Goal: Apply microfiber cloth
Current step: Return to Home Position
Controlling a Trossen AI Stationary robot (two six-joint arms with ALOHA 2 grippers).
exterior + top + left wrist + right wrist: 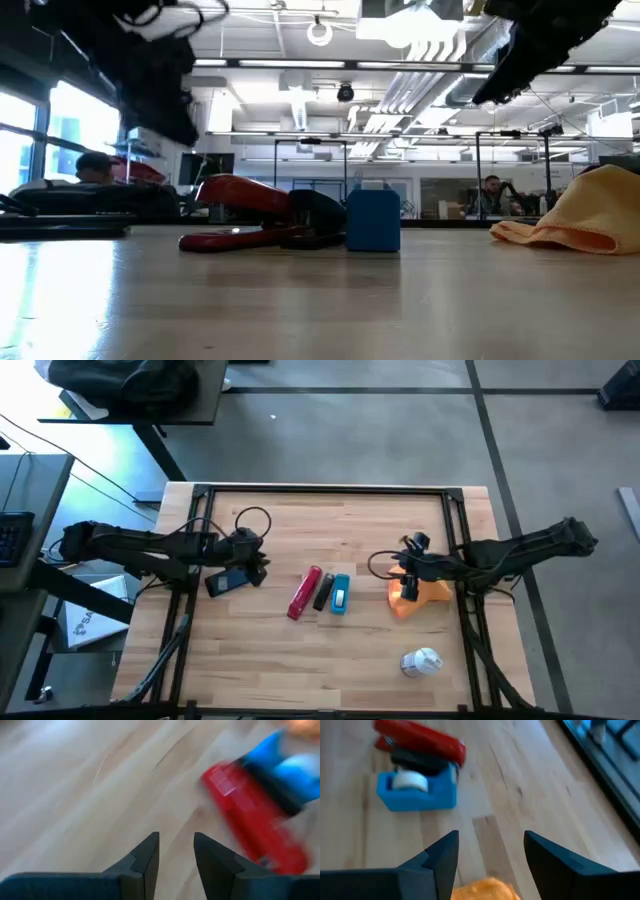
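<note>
The orange microfiber cloth (420, 596) lies in a crumpled heap on the wooden table's right half; it also shows in the low view (585, 222). My right gripper (403, 573) hovers open over its left edge, and the cloth's top (482, 891) shows just below the spread fingers (490, 855). The low view shows that arm (540, 40) well above the cloth. My left gripper (258, 565) is open above the table's left half, with bare wood between its fingers (176, 850).
A red stapler (305, 592), a black piece (323, 592) and a blue tape dispenser (340, 594) lie side by side mid-table. A dark flat object (228, 580) lies under the left arm. A white-grey spray bottle (422, 660) lies near the front right.
</note>
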